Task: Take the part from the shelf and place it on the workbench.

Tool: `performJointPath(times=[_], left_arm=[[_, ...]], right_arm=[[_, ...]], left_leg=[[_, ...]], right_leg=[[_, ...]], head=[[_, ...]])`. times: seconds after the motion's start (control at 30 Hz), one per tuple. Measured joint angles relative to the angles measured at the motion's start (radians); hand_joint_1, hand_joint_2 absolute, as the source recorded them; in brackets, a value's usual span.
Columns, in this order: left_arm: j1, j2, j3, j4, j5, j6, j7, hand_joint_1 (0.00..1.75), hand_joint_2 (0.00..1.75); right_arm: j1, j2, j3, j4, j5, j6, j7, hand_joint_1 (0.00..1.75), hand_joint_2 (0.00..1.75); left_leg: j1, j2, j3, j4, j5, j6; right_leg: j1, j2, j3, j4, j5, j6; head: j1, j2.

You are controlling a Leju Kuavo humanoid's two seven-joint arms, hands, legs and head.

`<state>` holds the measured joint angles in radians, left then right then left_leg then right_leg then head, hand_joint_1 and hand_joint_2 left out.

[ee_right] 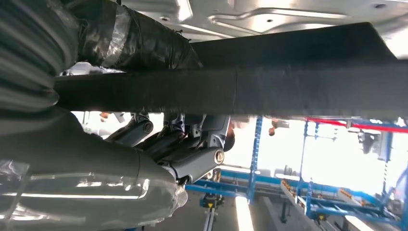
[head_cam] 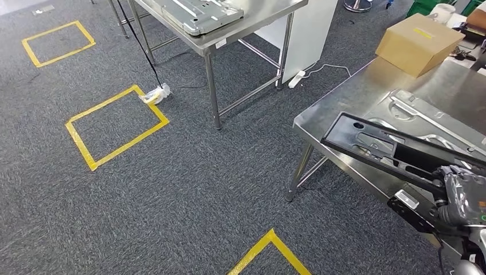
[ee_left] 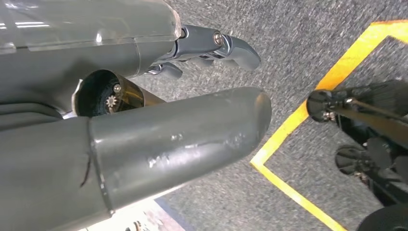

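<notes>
A long flat black part [head_cam: 383, 148] with cut-outs hangs over the near corner of the steel workbench [head_cam: 338, 112], its far end tilted up a little above the top. My right hand [head_cam: 463, 197] grips its near end at the lower right of the head view. In the right wrist view the black part [ee_right: 288, 84] runs as a dark bar across the frame, with the thumb on one side and the fingers [ee_right: 192, 149] curled on the other. My left hand [ee_left: 211, 48] hangs over grey carpet, its fingers curled in and holding nothing.
A silver pressed-metal panel [head_cam: 424, 117] lies on the workbench beside the black part, and a cardboard box [head_cam: 418, 43] stands at its far end. A second steel table [head_cam: 229, 26] with a metal panel is further back. Yellow tape squares [head_cam: 117, 126] mark the carpet.
</notes>
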<state>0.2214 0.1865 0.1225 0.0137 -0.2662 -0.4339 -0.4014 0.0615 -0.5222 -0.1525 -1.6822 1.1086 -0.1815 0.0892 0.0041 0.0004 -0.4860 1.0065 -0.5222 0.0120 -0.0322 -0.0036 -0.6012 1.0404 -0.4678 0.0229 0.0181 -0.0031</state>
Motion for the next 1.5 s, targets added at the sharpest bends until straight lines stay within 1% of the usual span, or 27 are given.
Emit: performJointPath(times=[0.03, 0.07, 0.1, 0.13, 0.17, 0.2, 0.23, 0.27, 0.3, 0.37, 0.4, 0.43, 0.47, 0.5, 0.53, 0.6, 0.73, 0.83, 0.97, 1.13, 1.33, 1.47, 1.5], left_arm=[[-0.002, 0.0, 0.0, 0.0, -0.001, 0.0, 0.0, 0.0, 0.0], [-0.004, -0.001, 0.0, 0.0, -0.001, 0.0, 0.0, 0.0, 0.0], [-0.006, -0.001, 0.0, 0.0, -0.002, 0.0, 0.0, 0.0, 0.0], [-0.007, -0.002, 0.0, 0.0, -0.004, 0.0, 0.0, 0.0, 0.0], [-0.006, -0.002, 0.0, 0.0, -0.005, 0.0, 0.0, 0.0, 0.0], [-0.005, -0.002, 0.0, 0.0, -0.005, 0.0, 0.0, 0.0, 0.0], [-0.004, -0.002, 0.0, 0.0, -0.005, -0.001, 0.0, 0.0, 0.0], [-0.003, -0.002, 0.0, 0.0, -0.005, -0.001, 0.0, 0.0, 0.0], [-0.002, -0.002, 0.0, 0.0, -0.005, -0.001, -0.001, 0.0, 0.0], [0.002, 0.0, 0.0, 0.0, -0.006, -0.002, -0.001, 0.0, 0.0], [0.004, 0.001, 0.0, 0.0, -0.006, -0.002, -0.001, 0.0, 0.0], [0.007, 0.003, 0.0, 0.0, -0.007, -0.002, -0.001, 0.0, 0.0], [0.01, 0.005, 0.0, 0.0, -0.008, -0.002, -0.001, 0.0, 0.0], [0.01, 0.006, 0.0, 0.0, -0.01, -0.003, -0.001, 0.0, 0.0], [0.01, 0.007, 0.0, 0.0, -0.012, -0.004, -0.002, 0.0, 0.0], [0.009, 0.008, 0.0, 0.0, -0.015, -0.005, -0.003, 0.0, 0.0], [0.008, 0.008, 0.0, 0.0, -0.018, -0.005, -0.004, 0.0, 0.0], [0.005, 0.008, 0.0, 0.0, -0.023, -0.004, -0.004, 0.0, 0.0], [0.004, 0.008, 0.0, 0.0, -0.027, -0.004, -0.005, 0.0, 1.75], [0.004, 0.008, 0.0, 0.0, -0.031, -0.004, -0.005, 0.0, 1.75], [0.004, 0.008, 0.0, 0.0, -0.036, -0.004, -0.005, 0.0, 1.75], [0.004, 0.008, 0.0, 0.0, -0.038, -0.004, -0.006, 0.0, 0.0], [0.004, 0.008, 0.0, 0.0, -0.039, -0.004, -0.006, 0.0, 0.0]], right_arm=[[0.001, -0.001, -0.003, -0.001, 0.0, 0.0, 0.0, 1.75, 1.75], [0.0, -0.003, -0.007, -0.001, 0.001, 0.001, 0.001, 1.75, 1.75], [-0.002, -0.005, -0.011, -0.002, 0.002, 0.003, 0.002, 1.75, 1.75], [-0.003, -0.007, -0.015, -0.001, 0.003, 0.006, 0.003, 1.75, 1.75], [-0.004, -0.01, -0.019, 0.001, 0.004, 0.011, 0.006, 1.75, 1.75], [-0.005, -0.014, -0.024, 0.006, 0.004, 0.016, 0.008, 1.75, 1.75], [-0.005, -0.019, -0.031, 0.013, 0.004, 0.021, 0.01, 1.75, 1.75], [-0.005, -0.026, -0.039, 0.022, 0.002, 0.026, 0.012, 1.75, 1.75], [-0.005, -0.034, -0.051, 0.035, -0.001, 0.029, 0.014, 1.75, 1.75], [-0.007, -0.049, -0.083, 0.065, -0.008, 0.033, 0.015, 1.75, 1.75], [-0.01, -0.056, -0.102, 0.087, -0.011, 0.037, 0.016, 1.75, 1.75], [-0.016, -0.063, -0.12, 0.111, -0.013, 0.042, 0.016, 1.75, 1.75], [-0.021, -0.071, -0.138, 0.14, -0.014, 0.047, 0.016, 1.75, 1.75], [-0.026, -0.081, -0.156, 0.171, -0.015, 0.052, 0.015, 1.75, 1.75], [-0.032, -0.094, -0.174, 0.203, -0.017, 0.056, 0.015, 1.75, 1.75], [-0.045, -0.118, -0.211, 0.269, -0.021, 0.056, 0.012, 1.75, 1.75], [-0.067, -0.15, -0.266, 0.378, -0.021, 0.055, 0.011, 1.75, 1.75], [-0.091, -0.168, -0.301, 0.468, -0.007, 0.059, 0.023, 1.75, 1.75], [-0.111, -0.187, -0.353, 0.601, 0.006, 0.053, 0.027, 0.0, 0.0], [-0.11, -0.182, -0.389, 0.713, 0.029, 0.05, 0.017, 0.0, 0.0], [-0.109, -0.158, -0.401, 0.758, 0.057, 0.051, 0.013, 0.0, 0.0], [-0.109, -0.148, -0.403, 0.771, 0.067, 0.063, 0.012, 0.0, 0.0], [-0.109, -0.145, -0.405, 0.772, 0.071, 0.07, 0.01, 0.0, 0.0]], left_leg=[[0.002, 0.0, -0.002, 0.011, -0.001, -0.003], [0.004, 0.0, -0.016, 0.04, -0.004, -0.006], [0.006, 0.0, -0.042, 0.087, -0.013, -0.008], [0.007, 0.0, -0.079, 0.15, -0.03, -0.01], [0.007, 0.0, -0.124, 0.217, -0.055, -0.011], [0.006, 0.0, -0.165, 0.271, -0.08, -0.011], [0.006, 0.0, -0.197, 0.3, -0.094, -0.009], [0.004, 0.0, -0.213, 0.298, -0.09, -0.004], [0.001, -0.001, -0.212, 0.264, -0.062, 0.002], [-0.01, -0.002, -0.183, 0.141, 0.034, 0.02], [-0.015, -0.004, -0.169, 0.091, 0.064, 0.028], [-0.02, -0.006, -0.159, 0.06, 0.085, 0.034], [-0.022, -0.008, -0.155, 0.048, 0.09, 0.036], [-0.02, -0.01, -0.151, 0.046, 0.09, 0.03], [-0.02, -0.011, -0.149, 0.043, 0.1, 0.025], [-0.021, -0.013, -0.147, 0.038, 0.101, 0.017], [-0.022, -0.012, -0.143, 0.037, 0.092, 0.029], [-0.022, -0.012, -0.14, 0.037, 0.088, 0.033], [-0.023, -0.013, -0.136, 0.037, 0.086, 0.037], [-0.023, -0.011, -0.132, 0.037, 0.085, 0.038], [-0.023, -0.01, -0.128, 0.036, 0.085, 0.038], [-0.022, -0.01, -0.127, 0.035, 0.085, 0.038], [-0.022, -0.01, -0.127, 0.035, 0.085, 0.038]], right_leg=[[0.0, 0.002, 0.005, -0.002, 0.0, -0.008], [0.001, 0.003, 0.013, -0.004, -0.004, -0.015], [0.002, 0.003, 0.022, -0.007, -0.007, -0.022], [0.005, 0.003, 0.03, -0.009, -0.012, -0.028], [0.008, 0.003, 0.037, -0.009, -0.018, -0.034], [0.011, 0.004, 0.044, -0.009, -0.024, -0.037], [0.015, 0.005, 0.052, -0.009, -0.031, -0.039], [0.017, 0.006, 0.061, -0.009, -0.039, -0.04], [0.02, 0.006, 0.071, -0.009, -0.046, -0.041], [0.022, 0.007, 0.091, -0.008, -0.061, -0.038], [0.024, 0.009, 0.097, -0.007, -0.069, -0.035], [0.025, 0.011, 0.1, -0.006, -0.075, -0.03], [0.027, 0.013, 0.101, -0.005, -0.081, -0.026], [0.027, 0.014, 0.102, -0.005, -0.084, -0.025], [0.027, 0.012, 0.103, -0.006, -0.086, -0.026], [0.026, 0.009, 0.107, -0.013, -0.087, -0.031], [0.026, 0.009, 0.117, -0.028, -0.09, -0.025], [0.026, 0.008, 0.122, -0.034, -0.091, -0.021], [0.026, 0.007, 0.128, -0.037, -0.091, -0.018], [0.026, 0.009, 0.13, -0.037, -0.091, -0.013], [0.026, 0.009, 0.132, -0.037, -0.091, -0.013], [0.027, 0.009, 0.133, -0.037, -0.091, -0.013], [0.027, 0.009, 0.133, -0.037, -0.091, -0.013]], head=[[0.0, 0.0], [0.0, 0.0], [0.0, 0.0], [0.0, 0.0], [0.0, 0.0], [0.0, 0.0], [0.0, 0.0], [0.0, 0.0], [0.0, 0.0], [0.0, 0.0], [0.0, 0.0], [0.0, 0.0], [0.0, 0.0], [0.0, 0.0], [0.0, 0.0], [0.001, 0.0], [0.001, 0.0], [0.001, 0.0], [0.001, 0.0], [0.001, 0.0], [0.001, 0.0], [0.0, 0.0], [0.001, 0.0]])
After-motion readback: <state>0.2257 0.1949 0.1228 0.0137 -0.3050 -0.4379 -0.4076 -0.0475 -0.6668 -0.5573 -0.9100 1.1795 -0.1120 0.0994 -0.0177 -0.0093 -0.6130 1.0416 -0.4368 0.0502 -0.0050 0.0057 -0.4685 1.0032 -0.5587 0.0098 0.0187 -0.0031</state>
